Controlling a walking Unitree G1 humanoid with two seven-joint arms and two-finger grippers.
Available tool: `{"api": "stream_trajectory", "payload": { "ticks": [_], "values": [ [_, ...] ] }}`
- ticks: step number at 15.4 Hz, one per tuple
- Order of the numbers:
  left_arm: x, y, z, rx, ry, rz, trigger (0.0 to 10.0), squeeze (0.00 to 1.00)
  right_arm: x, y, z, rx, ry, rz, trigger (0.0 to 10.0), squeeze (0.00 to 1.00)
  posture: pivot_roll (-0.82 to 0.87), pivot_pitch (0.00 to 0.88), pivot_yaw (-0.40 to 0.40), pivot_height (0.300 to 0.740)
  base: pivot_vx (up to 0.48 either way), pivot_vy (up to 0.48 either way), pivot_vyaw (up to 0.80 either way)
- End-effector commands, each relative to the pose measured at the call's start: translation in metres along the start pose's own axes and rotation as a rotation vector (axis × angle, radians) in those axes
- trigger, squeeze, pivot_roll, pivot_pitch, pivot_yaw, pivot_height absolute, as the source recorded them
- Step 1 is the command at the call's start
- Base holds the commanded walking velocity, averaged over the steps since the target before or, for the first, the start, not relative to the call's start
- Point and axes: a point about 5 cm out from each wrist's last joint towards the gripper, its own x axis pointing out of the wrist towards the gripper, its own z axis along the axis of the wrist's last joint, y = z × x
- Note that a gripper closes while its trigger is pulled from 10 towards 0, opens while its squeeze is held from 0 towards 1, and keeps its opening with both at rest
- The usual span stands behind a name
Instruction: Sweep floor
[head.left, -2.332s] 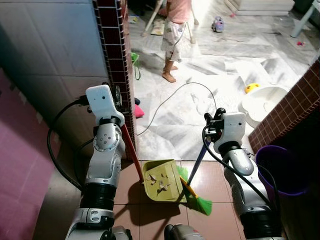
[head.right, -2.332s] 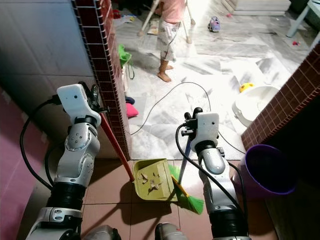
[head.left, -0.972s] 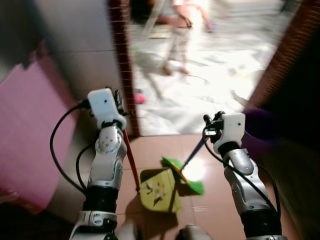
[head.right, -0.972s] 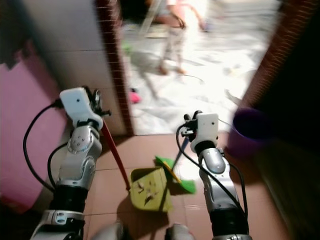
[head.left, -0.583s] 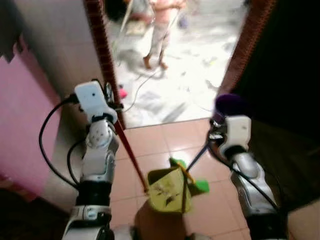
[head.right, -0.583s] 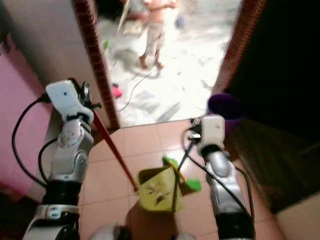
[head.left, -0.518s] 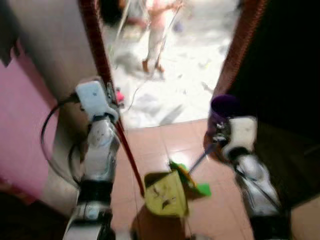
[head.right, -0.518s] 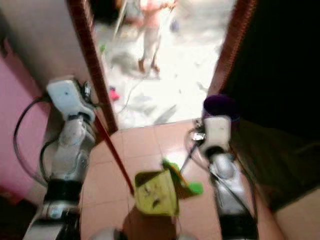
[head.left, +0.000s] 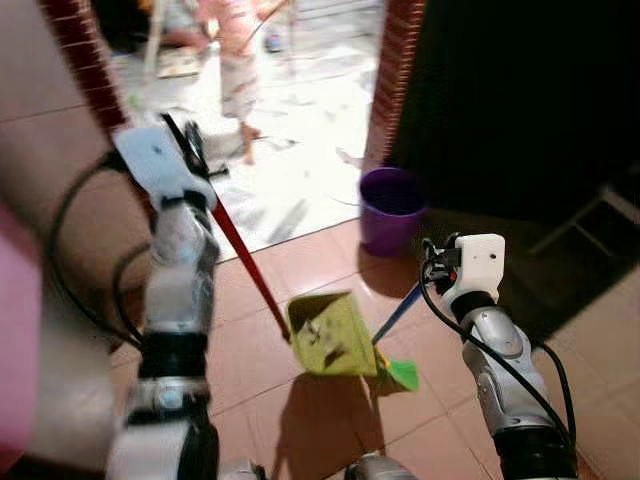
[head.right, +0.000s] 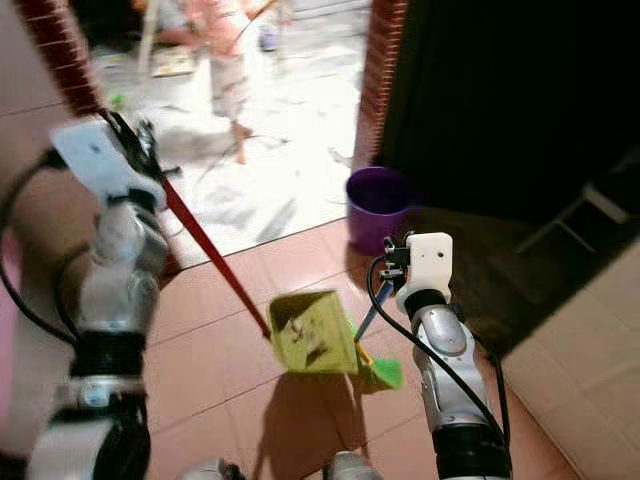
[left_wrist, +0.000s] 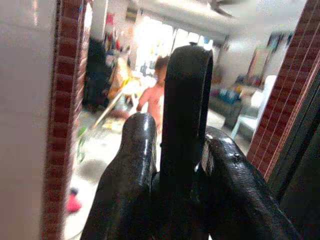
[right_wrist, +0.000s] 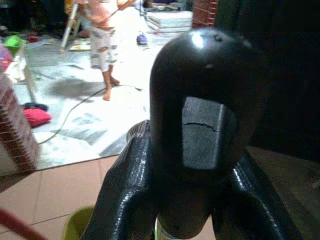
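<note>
Left eye view: the left gripper (head.left: 190, 150) is clamped on the red handle (head.left: 245, 270) of the dustpan (head.left: 330, 335), which hangs clear of the tiled floor (head.left: 250, 370). Just right of the dustpan, the broom (head.left: 395, 372) hangs from the right gripper (head.left: 432, 262), closed round its stick. Beyond the dustpan stands a purple bucket (head.left: 392, 208).

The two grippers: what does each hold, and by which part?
Left gripper: the dustpan, by its handle's top end. Right gripper: the broom, likewise by its handle's top end.
</note>
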Motion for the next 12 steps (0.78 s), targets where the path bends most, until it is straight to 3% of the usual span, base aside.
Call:
{"api": "stream_trajectory", "payload": {
  "ticks": [1,8,12],
  "values": [
    [0.011,0.0,0.033,-0.031,-0.139,0.015,10.0,0.0,-0.002,-0.006,-0.002,-0.025,0.026,-0.023,10.0,0.0,-0.13,0.0,0.024,0.74,0.3,0.0,-0.8],
    [0.022,0.004,0.05,-0.028,-0.2,0.027,10.0,0.0,-0.009,-0.016,-0.01,-0.055,0.069,-0.044,10.0,0.0,-0.13,0.0,0.029,0.74,0.369,0.0,-0.61],
    [0.039,0.006,0.079,-0.059,-0.292,0.069,10.0,0.0,-0.017,-0.022,-0.018,-0.058,0.107,-0.044,10.0,0.0,-0.14,0.0,0.029,0.74,0.417,0.0,-0.8]
  ]
}}
